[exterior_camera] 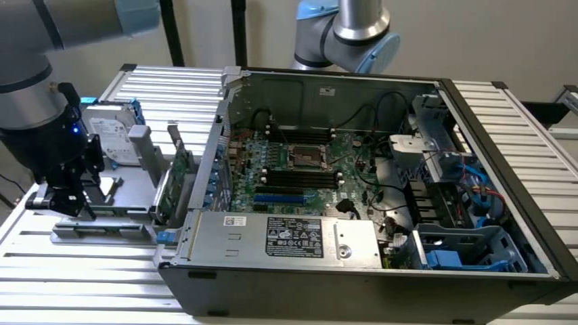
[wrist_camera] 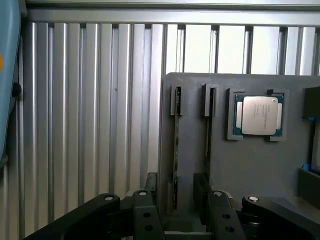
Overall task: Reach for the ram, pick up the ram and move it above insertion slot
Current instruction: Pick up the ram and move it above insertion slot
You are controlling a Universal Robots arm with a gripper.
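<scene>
The ram point(wrist_camera: 176, 155) stands on edge in a slot of the grey holder point(wrist_camera: 240, 165), seen as a thin dark strip. My gripper point(wrist_camera: 180, 222) is open just above it, with one black finger point(wrist_camera: 145, 215) on each side of the stick and not touching it. In the exterior view the gripper point(exterior_camera: 68, 202) hangs low over the same holder point(exterior_camera: 99, 230), on the exterior view's left of the computer case. The black insertion slots point(exterior_camera: 298, 178) lie side by side on the motherboard inside the open case, below the silver processor socket point(exterior_camera: 304, 156).
A processor chip point(wrist_camera: 257, 116) rests in a recess of the holder. A grey hard drive point(exterior_camera: 113, 139) and a wider green card point(exterior_camera: 172, 183) stand between the gripper and the case wall point(exterior_camera: 212, 169). A second arm point(exterior_camera: 357, 34) hangs behind the case. The table is ribbed metal.
</scene>
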